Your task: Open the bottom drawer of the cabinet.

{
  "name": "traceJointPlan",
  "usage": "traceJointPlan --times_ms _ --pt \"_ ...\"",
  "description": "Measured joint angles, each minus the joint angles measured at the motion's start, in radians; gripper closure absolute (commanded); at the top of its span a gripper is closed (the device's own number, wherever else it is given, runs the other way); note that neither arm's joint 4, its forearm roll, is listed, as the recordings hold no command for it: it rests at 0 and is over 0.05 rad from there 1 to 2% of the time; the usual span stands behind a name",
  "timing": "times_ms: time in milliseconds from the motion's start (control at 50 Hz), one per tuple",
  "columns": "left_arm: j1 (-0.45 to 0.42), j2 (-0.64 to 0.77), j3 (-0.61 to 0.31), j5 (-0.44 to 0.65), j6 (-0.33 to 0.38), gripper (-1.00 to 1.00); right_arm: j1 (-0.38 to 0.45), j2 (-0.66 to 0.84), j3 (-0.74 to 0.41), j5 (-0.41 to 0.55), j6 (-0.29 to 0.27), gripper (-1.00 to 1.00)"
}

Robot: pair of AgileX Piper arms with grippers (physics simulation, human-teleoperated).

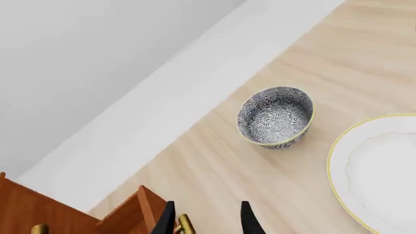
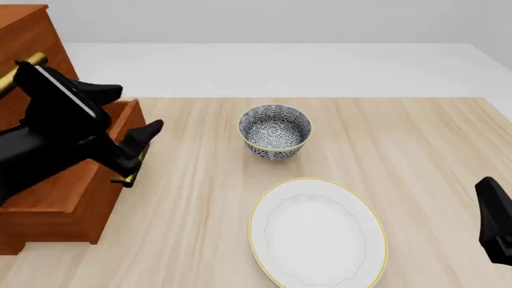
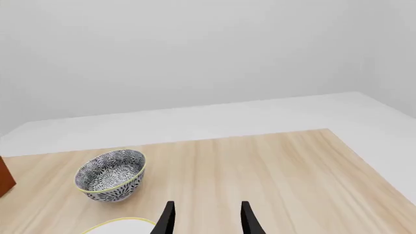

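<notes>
pale wood table (image 2: 416, 138), white wall behind, left gripper (image 2: 136, 147) astride bottom drawer (image 2: 80, 192) handle, right gripper (image 3: 206, 219) parted

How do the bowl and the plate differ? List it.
1. The bowl is deep with steep walls; the plate is flat and shallow.
2. The bowl carries a dark floral pattern inside and out; the plate is plain white.
3. The bowl is round and narrower; the plate is oval and much wider.
4. The bowl sits farther from the arms; the plate lies nearer.
Both have a yellow rim and rest upright on the table.
</notes>
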State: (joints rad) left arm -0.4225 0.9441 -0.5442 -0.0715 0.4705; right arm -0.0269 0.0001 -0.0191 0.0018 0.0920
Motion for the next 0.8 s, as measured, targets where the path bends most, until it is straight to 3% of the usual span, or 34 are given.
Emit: traceJointPlan --times_ms 160,320,560,800 --pt "0.045 -0.047 -0.072 0.149 -0.161 -1.00 0.006 0.000 -0.007 0.005 -0.001 -1.00" --pt "0.119 -0.076 -0.109 0.248 -0.273 -1.00 0.011 0.000 -0.008 0.006 -0.002 -1.00" --pt "0.216 -0.084 -0.124 0.323 -0.363 -1.00 0.018 0.000 -0.011 0.007 -0.003 -1.00" --pt "0.304 -0.028 -0.105 0.304 -0.409 -1.00 0.021 0.000 -0.008 0.006 -0.003 -1.00"
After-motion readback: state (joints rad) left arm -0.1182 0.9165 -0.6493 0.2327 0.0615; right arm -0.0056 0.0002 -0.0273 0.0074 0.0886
